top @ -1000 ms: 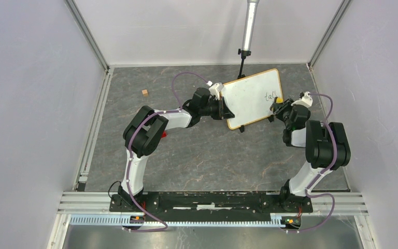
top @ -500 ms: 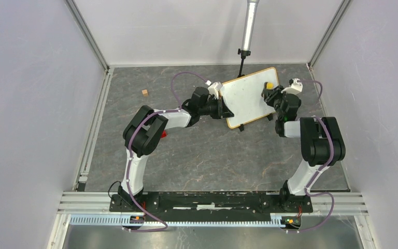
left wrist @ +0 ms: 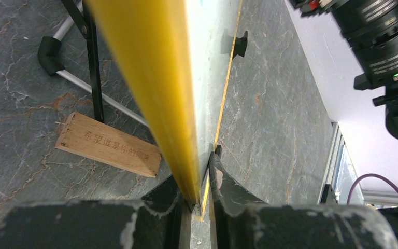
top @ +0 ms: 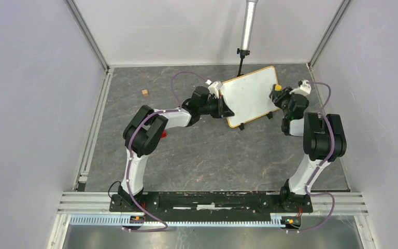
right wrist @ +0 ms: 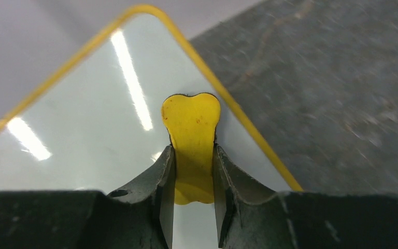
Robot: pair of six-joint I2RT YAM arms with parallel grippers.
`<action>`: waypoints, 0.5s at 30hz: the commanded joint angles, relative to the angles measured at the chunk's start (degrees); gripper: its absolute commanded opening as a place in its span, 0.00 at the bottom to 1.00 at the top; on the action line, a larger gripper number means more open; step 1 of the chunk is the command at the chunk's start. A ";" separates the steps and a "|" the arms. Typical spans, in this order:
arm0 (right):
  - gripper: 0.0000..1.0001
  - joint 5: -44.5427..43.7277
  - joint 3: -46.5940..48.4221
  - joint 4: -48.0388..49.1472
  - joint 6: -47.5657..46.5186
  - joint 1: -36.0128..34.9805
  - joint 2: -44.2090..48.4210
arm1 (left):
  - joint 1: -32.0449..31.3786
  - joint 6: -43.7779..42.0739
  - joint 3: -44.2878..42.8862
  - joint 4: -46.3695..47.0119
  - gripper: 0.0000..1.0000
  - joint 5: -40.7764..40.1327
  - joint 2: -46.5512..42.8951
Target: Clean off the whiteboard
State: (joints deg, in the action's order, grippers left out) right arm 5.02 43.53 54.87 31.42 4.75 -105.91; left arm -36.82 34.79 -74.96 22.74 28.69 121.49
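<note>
Since a second ago, my right claw [top: 280, 93] has slid up along the whiteboard [top: 249, 96]. The dark word that was next to it is gone, and the white face is clean now.

From above, the whiteboard stands tilted on the grey table [top: 202, 155], between my two claws. My left claw [top: 226, 110] pinches its left edge, near the bottom corner. My right claw is at the right edge, near the top corner, and it holds a yellow eraser [top: 276, 87]. A grey pole [top: 249, 23] stands behind the whiteboard. Well off to the left of my left claw, a small wooden block [top: 144, 92] lies on the table.

From my left wrist, the yellow frame [left wrist: 150, 78] of the whiteboard runs straight out from between my fingers. My left claw [left wrist: 199, 176] is squeezed tight on that edge, one finger on each side. Just to the left of the claw, a flat wooden wedge [left wrist: 109, 146] lies on the table, with a thin black leg [left wrist: 92, 62] next to it. Ahead and to the right is my right arm [left wrist: 388, 46].

From my right wrist, my right claw [right wrist: 193, 161] is squeezed on the yellow eraser [right wrist: 192, 124], which sticks out past the fingertips. The whiteboard [right wrist: 83, 119] is right in front of the claw, with its round corner up ahead. I cannot tell if the eraser touches it. To the right of the claw is the table [right wrist: 342, 78].
</note>
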 commanded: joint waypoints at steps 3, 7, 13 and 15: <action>0.25 -0.42 -3.89 -5.21 0.47 2.01 0.41 | -0.71 -2.06 0.01 -7.19 0.02 1.03 2.41; 0.25 -0.88 -2.75 -5.14 -0.57 -0.04 1.69 | -0.72 -1.95 -0.11 -7.19 0.02 1.20 2.61; 0.25 -0.94 2.08 -4.63 -2.09 -6.22 2.11 | -0.71 -1.87 -0.22 -7.19 0.02 1.38 2.79; 0.25 -1.60 2.38 -3.39 -2.07 -7.07 1.66 | -0.71 -1.77 -0.32 -7.20 0.02 1.37 2.82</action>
State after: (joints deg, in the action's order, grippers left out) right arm -0.05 42.89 51.31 29.61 2.87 -104.75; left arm -36.82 34.81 -75.11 22.81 28.88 121.62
